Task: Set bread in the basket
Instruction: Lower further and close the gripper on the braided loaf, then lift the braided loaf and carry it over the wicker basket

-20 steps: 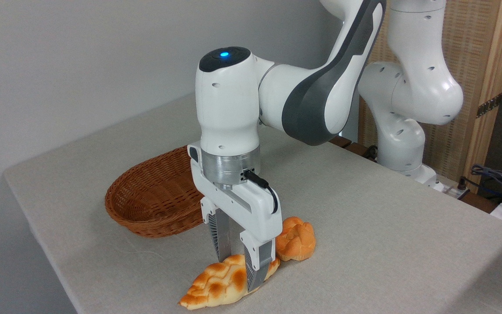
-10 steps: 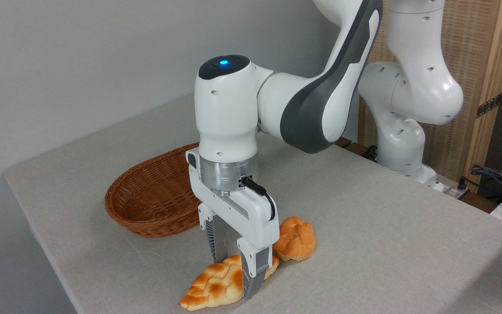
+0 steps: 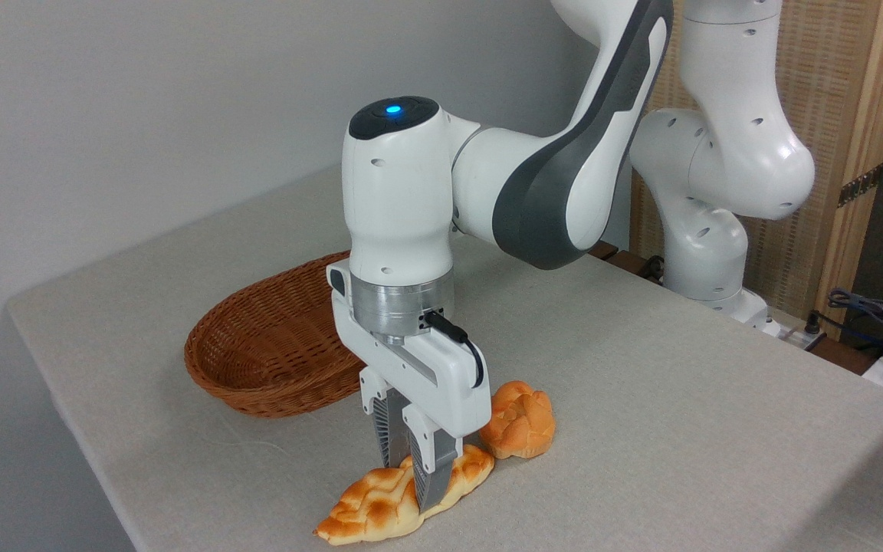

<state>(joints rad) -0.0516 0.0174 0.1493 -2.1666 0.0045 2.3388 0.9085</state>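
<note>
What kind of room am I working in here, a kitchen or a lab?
Probably a lab: a plain cloth-covered table, loose cables at its far right edge, a bare grey wall, and no kitchen fittings in view.

So here's our tally: we've got one robot arm [image 3: 549,184] with one end effector [image 3: 411,483], two fingers on it. Bread-wise we count two pieces, one long braided loaf [image 3: 369,506] and one small round bun [image 3: 520,420] at about 2 o'clock from it. One wicker basket [image 3: 273,353] at 10 o'clock, all on one desk [image 3: 679,399].
</note>
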